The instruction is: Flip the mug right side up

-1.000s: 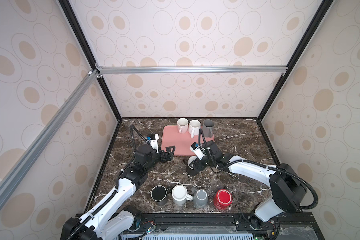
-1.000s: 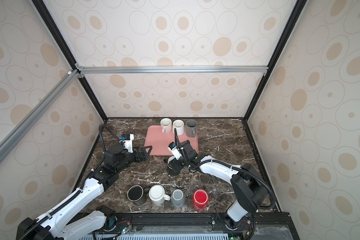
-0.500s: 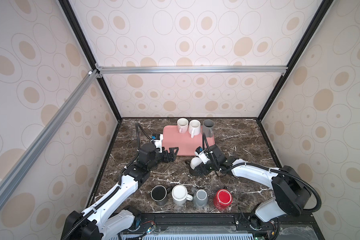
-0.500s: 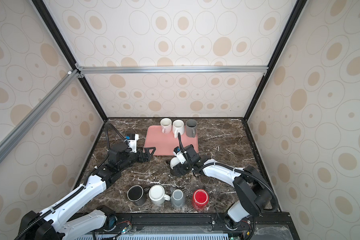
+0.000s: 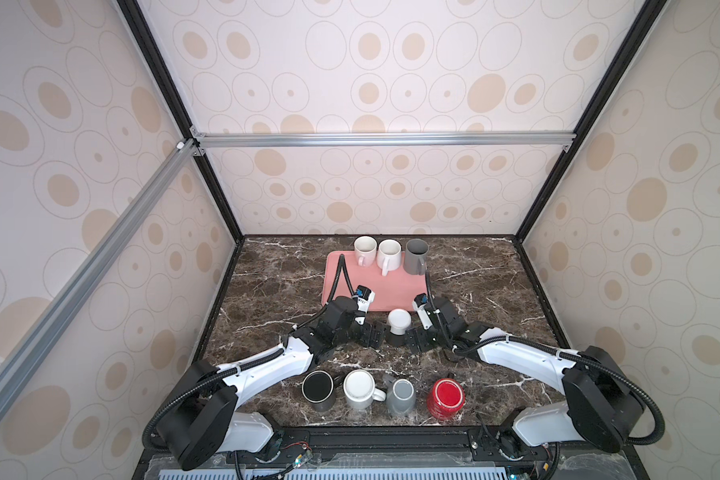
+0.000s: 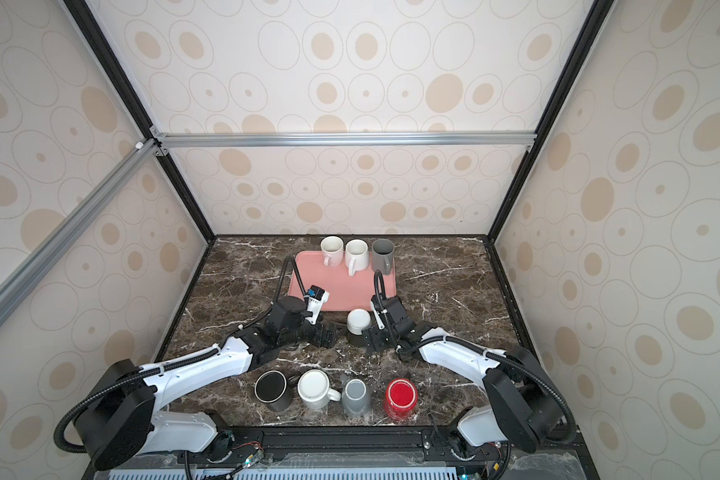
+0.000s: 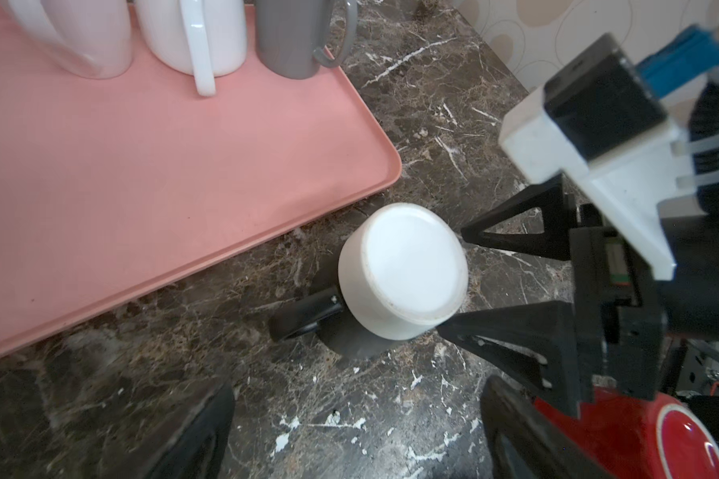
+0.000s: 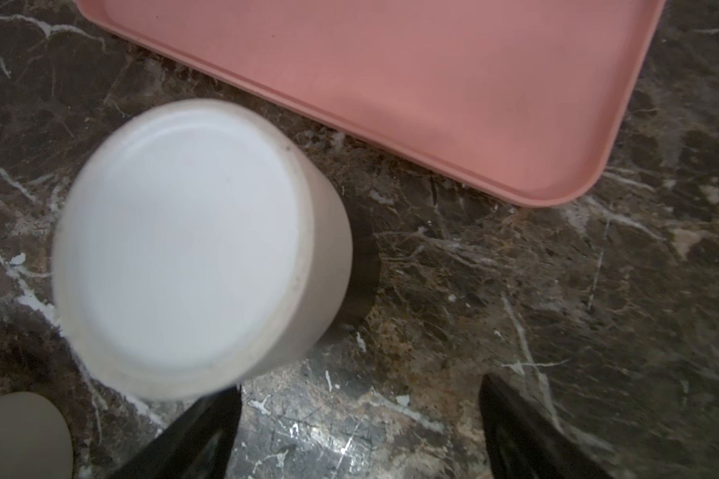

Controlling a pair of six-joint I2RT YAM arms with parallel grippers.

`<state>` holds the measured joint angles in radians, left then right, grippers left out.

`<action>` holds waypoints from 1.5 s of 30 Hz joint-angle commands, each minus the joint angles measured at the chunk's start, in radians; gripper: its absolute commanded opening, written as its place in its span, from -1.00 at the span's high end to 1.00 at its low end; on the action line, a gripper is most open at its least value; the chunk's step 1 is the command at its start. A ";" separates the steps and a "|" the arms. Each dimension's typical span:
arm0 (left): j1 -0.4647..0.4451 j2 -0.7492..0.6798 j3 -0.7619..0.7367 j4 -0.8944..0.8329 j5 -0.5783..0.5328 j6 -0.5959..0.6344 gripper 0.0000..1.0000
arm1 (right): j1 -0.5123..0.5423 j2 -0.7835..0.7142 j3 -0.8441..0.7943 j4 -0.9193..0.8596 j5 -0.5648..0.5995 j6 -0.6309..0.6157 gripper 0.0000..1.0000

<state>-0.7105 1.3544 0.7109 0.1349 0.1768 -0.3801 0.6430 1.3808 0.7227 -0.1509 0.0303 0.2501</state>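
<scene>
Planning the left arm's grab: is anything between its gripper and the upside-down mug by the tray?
Nothing visible. Only bare table lies between the open left gripper and the mug.

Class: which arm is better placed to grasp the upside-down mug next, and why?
Probably left. The left gripper is open with the mug centred ahead of its jaws; the right gripper, also open, has the mug off to one side in its wrist view.
</scene>
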 commanded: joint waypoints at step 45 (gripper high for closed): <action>0.000 0.183 -0.223 0.678 0.341 -0.282 -0.45 | -0.100 -0.376 -0.012 -0.047 0.024 0.043 -0.88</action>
<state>-0.6983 1.5814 0.4858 0.8555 0.5076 -0.6445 0.5488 0.9985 0.7120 -0.2157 0.0532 0.2821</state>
